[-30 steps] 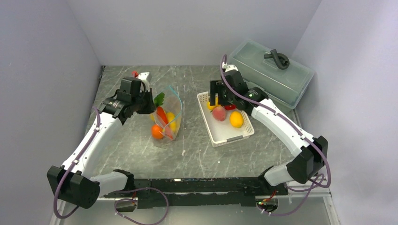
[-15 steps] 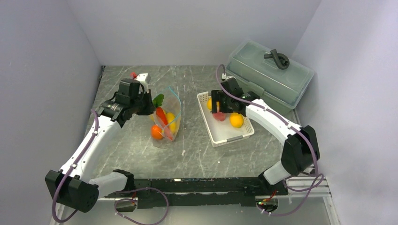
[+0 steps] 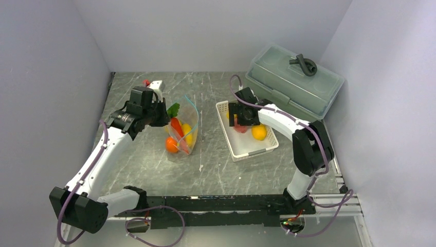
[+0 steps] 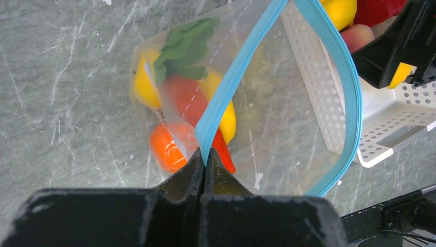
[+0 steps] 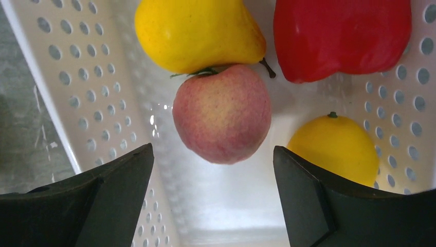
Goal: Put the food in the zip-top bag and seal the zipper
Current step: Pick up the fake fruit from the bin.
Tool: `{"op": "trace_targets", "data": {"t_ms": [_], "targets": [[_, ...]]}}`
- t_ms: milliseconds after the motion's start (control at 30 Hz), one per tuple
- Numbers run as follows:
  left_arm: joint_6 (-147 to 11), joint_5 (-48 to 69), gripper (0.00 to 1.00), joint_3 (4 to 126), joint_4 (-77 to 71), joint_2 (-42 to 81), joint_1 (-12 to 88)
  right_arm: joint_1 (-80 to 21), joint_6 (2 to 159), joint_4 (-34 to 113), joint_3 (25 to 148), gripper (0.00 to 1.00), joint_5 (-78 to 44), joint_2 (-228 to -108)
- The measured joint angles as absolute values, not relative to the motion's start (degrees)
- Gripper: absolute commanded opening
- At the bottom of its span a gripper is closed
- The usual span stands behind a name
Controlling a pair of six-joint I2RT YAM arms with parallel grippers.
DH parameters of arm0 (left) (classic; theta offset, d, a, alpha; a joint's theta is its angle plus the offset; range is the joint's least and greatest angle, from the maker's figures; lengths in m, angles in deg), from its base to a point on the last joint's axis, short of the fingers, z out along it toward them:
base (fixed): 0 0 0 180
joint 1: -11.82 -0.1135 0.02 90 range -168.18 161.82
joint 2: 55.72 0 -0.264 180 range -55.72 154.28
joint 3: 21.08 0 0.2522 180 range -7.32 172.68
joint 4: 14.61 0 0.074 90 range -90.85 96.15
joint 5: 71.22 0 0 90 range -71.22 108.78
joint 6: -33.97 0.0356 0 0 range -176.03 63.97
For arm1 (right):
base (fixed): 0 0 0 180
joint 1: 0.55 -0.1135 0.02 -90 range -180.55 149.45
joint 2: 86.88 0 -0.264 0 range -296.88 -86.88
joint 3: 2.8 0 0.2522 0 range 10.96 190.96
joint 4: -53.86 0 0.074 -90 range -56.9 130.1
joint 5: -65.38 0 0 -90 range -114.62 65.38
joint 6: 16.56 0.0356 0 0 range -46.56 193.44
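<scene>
The clear zip-top bag [image 3: 183, 131] stands open left of the basket, holding a carrot with green leaves [image 4: 187, 92], an orange [image 4: 167, 146] and yellow lemons [image 4: 144, 85]. My left gripper [image 4: 204, 160] is shut on the teal zipper [image 4: 231, 82] at the bag's near mouth edge and holds it up. My right gripper [image 5: 213, 162] is open inside the white basket [image 3: 241, 146], just above the pinkish peach [image 5: 222, 113], fingers on either side. A yellow pear-shaped fruit [image 5: 198, 33], a red pepper [image 5: 342, 36] and a lemon [image 5: 334, 146] lie around the peach.
A large grey-green lidded box [image 3: 293, 80] with a dark handle stands at the back right, behind the basket. Grey walls close in the marble tabletop [image 3: 154, 164] on three sides. A small white and red part of my left arm shows at the back left.
My right gripper has dropped lower into the basket and shifted slightly toward the front over the peach. The left gripper and bag have barely moved.
</scene>
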State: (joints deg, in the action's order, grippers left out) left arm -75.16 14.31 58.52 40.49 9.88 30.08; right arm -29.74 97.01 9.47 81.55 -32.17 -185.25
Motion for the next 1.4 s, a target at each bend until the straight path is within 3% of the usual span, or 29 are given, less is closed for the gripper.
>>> {"op": "trace_targets", "data": {"t_ms": [300,500,567,733,867,1100,1400], "targets": [[-75.2,14.3,0.0,58.5,40.5,9.9,30.1,-29.5,97.4,11.1,83.5,0.89,-33.9,-189.7],[-75.2,14.3,0.0,58.5,40.5,9.9,30.1,-29.5,97.7,11.2,84.3,0.78,-36.3,-191.9],[-75.2,14.3,0.0,58.5,40.5,9.9,30.1,-29.5,97.8,11.2,84.3,0.71,-36.7,-191.9],[-75.2,14.3,0.0,58.5,40.5,9.9,30.1,-29.4,98.0,11.4,84.3,0.41,-37.3,-191.9],[-75.2,14.3,0.0,58.5,40.5,9.9,30.1,-29.4,98.0,11.5,84.3,0.25,-37.6,-191.9],[-75.2,14.3,0.0,58.5,40.5,9.8,30.1,-29.4,98.1,10.7,84.3,0.19,-37.8,-189.8],[-75.2,14.3,0.0,58.5,40.5,9.8,30.1,-29.4,98.1,10.6,84.3,0.18,-36.9,-177.6]]}}
